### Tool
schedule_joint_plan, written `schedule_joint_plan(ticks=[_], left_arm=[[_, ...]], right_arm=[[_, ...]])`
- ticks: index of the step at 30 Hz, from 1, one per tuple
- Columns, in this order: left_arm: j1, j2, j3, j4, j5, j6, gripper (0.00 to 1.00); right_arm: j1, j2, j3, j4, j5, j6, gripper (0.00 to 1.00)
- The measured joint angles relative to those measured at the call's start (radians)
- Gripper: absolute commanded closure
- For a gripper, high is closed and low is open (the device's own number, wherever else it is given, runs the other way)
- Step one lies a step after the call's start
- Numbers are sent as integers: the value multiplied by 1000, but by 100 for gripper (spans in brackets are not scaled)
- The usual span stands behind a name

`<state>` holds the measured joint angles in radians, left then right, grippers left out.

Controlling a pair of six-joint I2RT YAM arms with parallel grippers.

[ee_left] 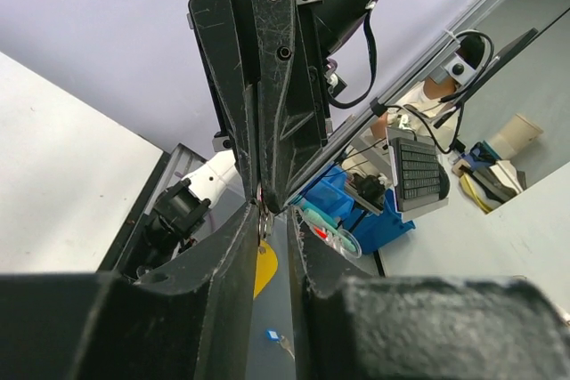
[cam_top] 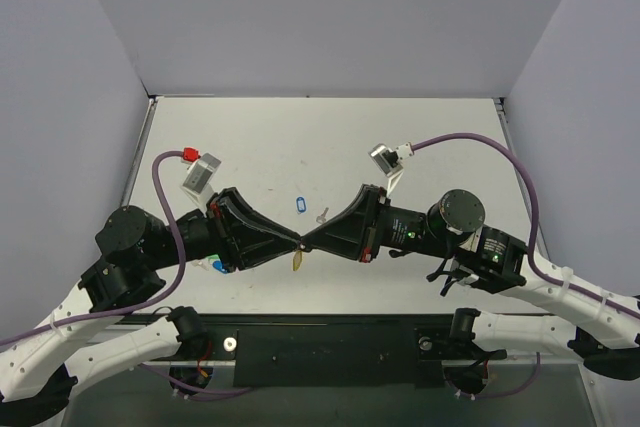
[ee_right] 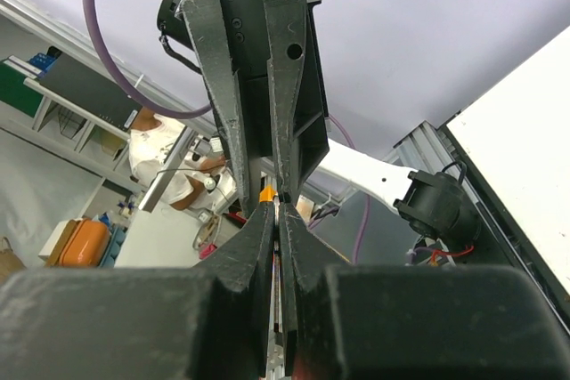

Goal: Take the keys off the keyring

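My two grippers meet tip to tip above the table's front middle. The keyring's yellow-orange tag [cam_top: 297,261] hangs just below the meeting point. In the left wrist view the tag [ee_left: 264,269] hangs under its thin metal ring [ee_left: 261,220], which sits against one finger of my left gripper [ee_left: 272,213]. Its jaws stand a little apart around the ring. My right gripper [ee_right: 278,206] is shut at the ring, with the tag [ee_right: 265,193] showing just past its tips. Whether a key still hangs on the ring is hidden. One small silver key [cam_top: 322,214] lies on the table.
A small blue tag [cam_top: 300,205] lies beside the loose key, behind the grippers; it also shows in the left wrist view [ee_left: 272,335]. Another blue object [cam_top: 215,267] lies under the left arm. Grey walls close the table on three sides.
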<state>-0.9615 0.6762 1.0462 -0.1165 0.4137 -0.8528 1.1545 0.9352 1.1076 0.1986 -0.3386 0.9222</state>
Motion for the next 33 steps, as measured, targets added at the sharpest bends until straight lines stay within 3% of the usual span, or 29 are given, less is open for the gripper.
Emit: schedule_joint_plan(ticks=[5, 13, 15, 19, 33], left_arm=[[0, 3, 0, 0, 7, -2, 99], [0, 3, 0, 2, 9, -3, 100], [0, 3, 0, 2, 6, -4, 100], [0, 2, 0, 3, -3, -6, 100], [0, -34, -6, 14, -104, -46, 100]], right_arm=[[5, 0, 8, 0, -10, -1, 100], [5, 0, 8, -1, -10, -4, 99], [5, 0, 9, -2, -9, -4, 90], [5, 1, 11, -3, 2, -6, 82], [5, 5, 13, -6, 16, -4, 82]])
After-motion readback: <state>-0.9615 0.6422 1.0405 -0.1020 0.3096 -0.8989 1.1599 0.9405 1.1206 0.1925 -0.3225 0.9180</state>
